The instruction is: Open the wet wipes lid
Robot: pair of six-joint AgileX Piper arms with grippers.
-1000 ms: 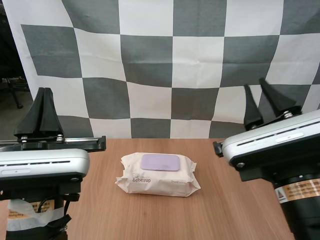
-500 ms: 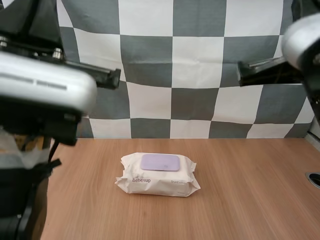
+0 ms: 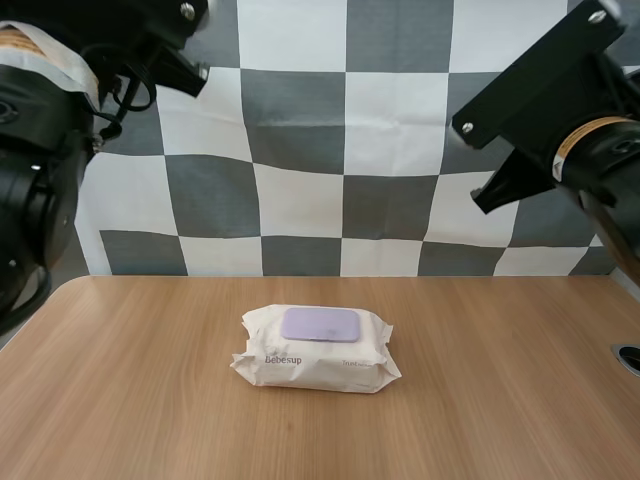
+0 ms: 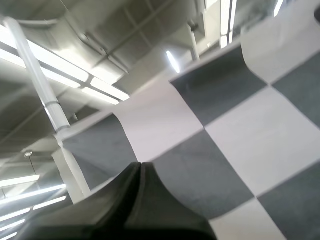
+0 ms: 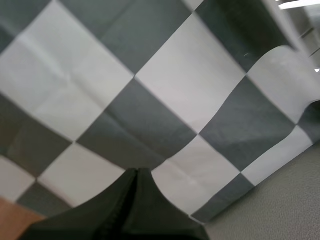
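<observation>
Wet wipes pack [image 3: 315,362], crinkled cream, lilac lid [image 3: 321,325]

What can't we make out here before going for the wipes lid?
Lid of the wet wipes pack, high view: too small to tell which edge has the tab.
Small print on the pack's front, high view: too small to read.
Left arm and right arm, high view: cut off by the top edge.
Round fitting, high view: cut by the right edge.
</observation>
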